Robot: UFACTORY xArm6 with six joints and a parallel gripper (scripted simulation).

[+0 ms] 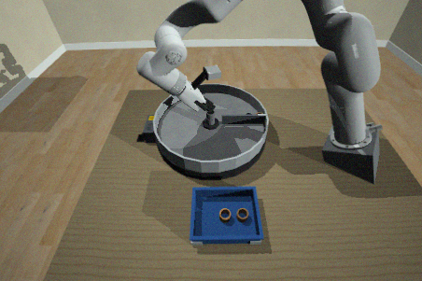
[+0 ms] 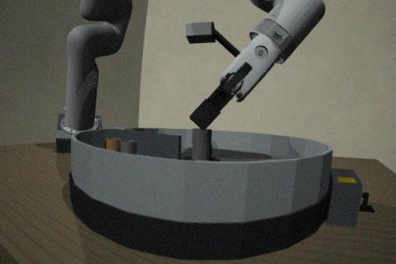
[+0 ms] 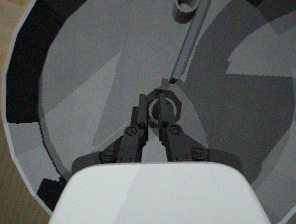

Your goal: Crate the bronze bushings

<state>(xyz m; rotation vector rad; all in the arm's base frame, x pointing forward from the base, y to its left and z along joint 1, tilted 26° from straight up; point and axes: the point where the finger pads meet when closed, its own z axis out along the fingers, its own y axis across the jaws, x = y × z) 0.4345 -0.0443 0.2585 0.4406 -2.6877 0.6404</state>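
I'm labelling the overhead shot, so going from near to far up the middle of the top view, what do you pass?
Blue crate holding two bronze bushings → near rim of the turning table → its centre post with the gripper just above it, holding nothing → white baseboard → back wall.

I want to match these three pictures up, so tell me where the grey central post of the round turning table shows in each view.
Top: the grey central post stands mid-table, just under the gripper.
Exterior: it rises behind the near rim, centre frame, below the black fingers.
Wrist: seen end-on as a ring, just beyond the fingertips.
Shared landmark: the grey divider bar running from the post to the rim.
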